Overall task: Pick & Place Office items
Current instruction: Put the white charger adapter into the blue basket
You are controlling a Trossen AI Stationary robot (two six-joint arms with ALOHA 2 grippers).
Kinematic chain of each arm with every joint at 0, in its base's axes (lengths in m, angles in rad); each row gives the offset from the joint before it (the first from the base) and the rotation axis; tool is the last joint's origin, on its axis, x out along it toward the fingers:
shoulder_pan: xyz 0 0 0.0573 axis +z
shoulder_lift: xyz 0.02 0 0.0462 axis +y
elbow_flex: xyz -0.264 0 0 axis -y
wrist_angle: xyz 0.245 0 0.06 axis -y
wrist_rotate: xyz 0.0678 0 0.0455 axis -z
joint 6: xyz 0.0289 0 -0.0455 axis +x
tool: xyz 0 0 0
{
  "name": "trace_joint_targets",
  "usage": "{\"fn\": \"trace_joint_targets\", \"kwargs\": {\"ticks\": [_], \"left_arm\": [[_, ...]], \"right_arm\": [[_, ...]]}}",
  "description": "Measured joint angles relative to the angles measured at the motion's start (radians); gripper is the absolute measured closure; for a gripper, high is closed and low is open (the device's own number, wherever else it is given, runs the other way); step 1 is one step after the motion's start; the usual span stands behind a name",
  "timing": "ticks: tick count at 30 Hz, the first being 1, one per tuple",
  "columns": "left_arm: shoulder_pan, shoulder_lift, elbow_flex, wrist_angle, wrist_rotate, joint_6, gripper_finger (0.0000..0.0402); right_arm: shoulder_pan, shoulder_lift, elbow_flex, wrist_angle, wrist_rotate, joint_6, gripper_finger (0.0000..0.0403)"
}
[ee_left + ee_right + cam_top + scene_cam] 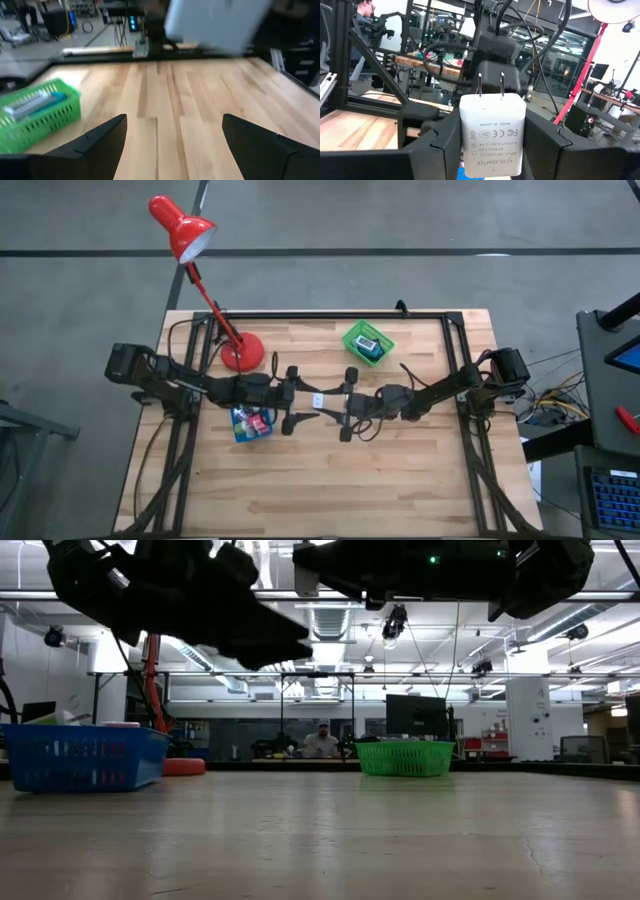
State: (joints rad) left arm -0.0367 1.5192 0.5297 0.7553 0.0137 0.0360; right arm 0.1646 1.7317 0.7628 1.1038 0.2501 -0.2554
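On the left we are seeing the red desk lamp [185, 232] and the blue tray [251, 423], which is holding small coloured pieces. Just right of the tray, the left gripper [291, 402] is hovering with fingers spread wide, holding nothing. Facing it, the right gripper [348, 404] is clamping a white plug adapter [492, 135]. The green basket [368, 343] is sitting at the back.
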Motion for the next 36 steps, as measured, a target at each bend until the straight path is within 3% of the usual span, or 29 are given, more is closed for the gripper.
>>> {"fn": "trace_joint_targets", "kwargs": {"ticks": [10,26,36], "left_arm": [[-0.003,-0.001,-0.084,0.007,0.0,-0.033,0.0069],[-0.003,-0.006,-0.09,0.03,-0.031,0.005,0.0069],[-0.004,-0.136,-0.106,-0.064,-0.064,0.068,0.0069]], "right_arm": [[-0.013,-0.001,-0.001,-0.004,0.056,-0.04,0.0243],[-0.061,-0.002,-0.004,-0.024,0.064,-0.017,0.0243],[-0.061,-0.002,-0.004,-0.024,0.057,-0.014,0.0243]]}}
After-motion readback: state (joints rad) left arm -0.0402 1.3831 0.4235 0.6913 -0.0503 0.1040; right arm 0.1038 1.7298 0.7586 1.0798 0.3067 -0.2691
